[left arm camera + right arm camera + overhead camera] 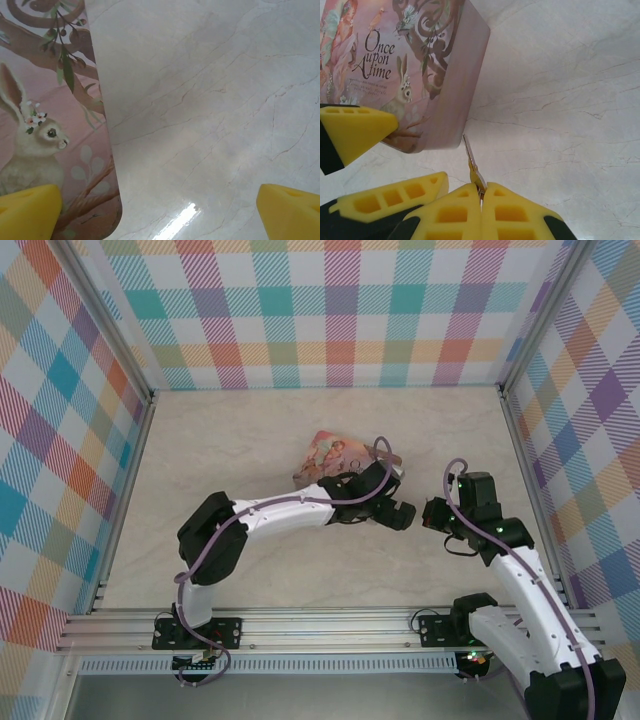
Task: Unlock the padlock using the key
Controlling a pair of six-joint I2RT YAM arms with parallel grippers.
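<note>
While the key (471, 161) is sticking out tip-forward from the right gripper (481, 192), whose fingers are pressing together on its head, the tip is pointing at the lower corner of the pink tin (420, 65). It is sitting just beside that corner, over the table (560, 100). The left gripper (160, 220) is hanging with fingers wide apart, gripping nothing, one finger over the tin's edge and the other over bare table. Judging by this, the key is in hand and insertion is coming up. The next move is calling for lining the thin blade up with the padlock's keyhole, with the left gripper probably steadying the padlock.
</note>
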